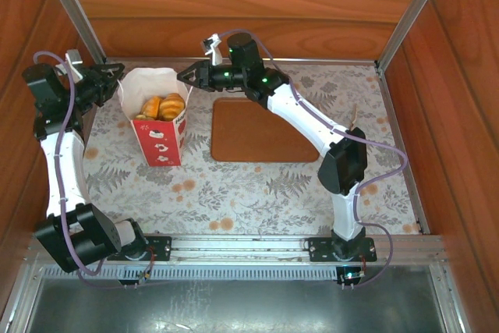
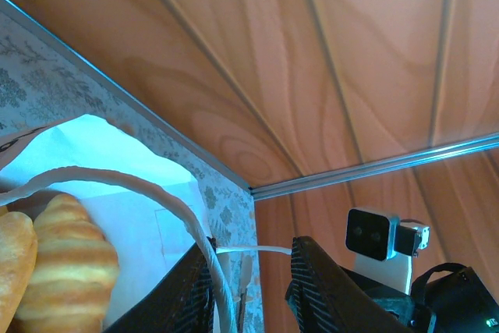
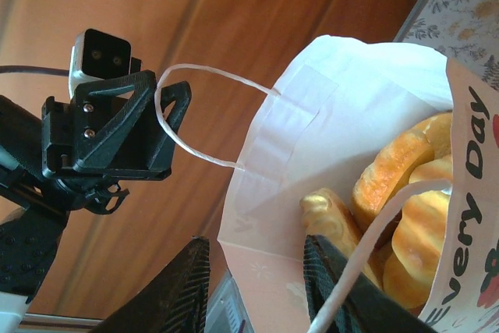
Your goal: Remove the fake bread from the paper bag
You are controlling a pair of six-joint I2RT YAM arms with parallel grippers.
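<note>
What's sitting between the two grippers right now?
In the top view, the paper bag stands between the left gripper and the right gripper, its top open with fake bread inside.

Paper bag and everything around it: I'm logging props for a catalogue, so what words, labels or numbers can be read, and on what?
"Every Day": dark lettering on the printed side of the paper bag, right wrist view.
Red lettering on the bag's front, top external view: too small to read.
No other text can be read.
</note>
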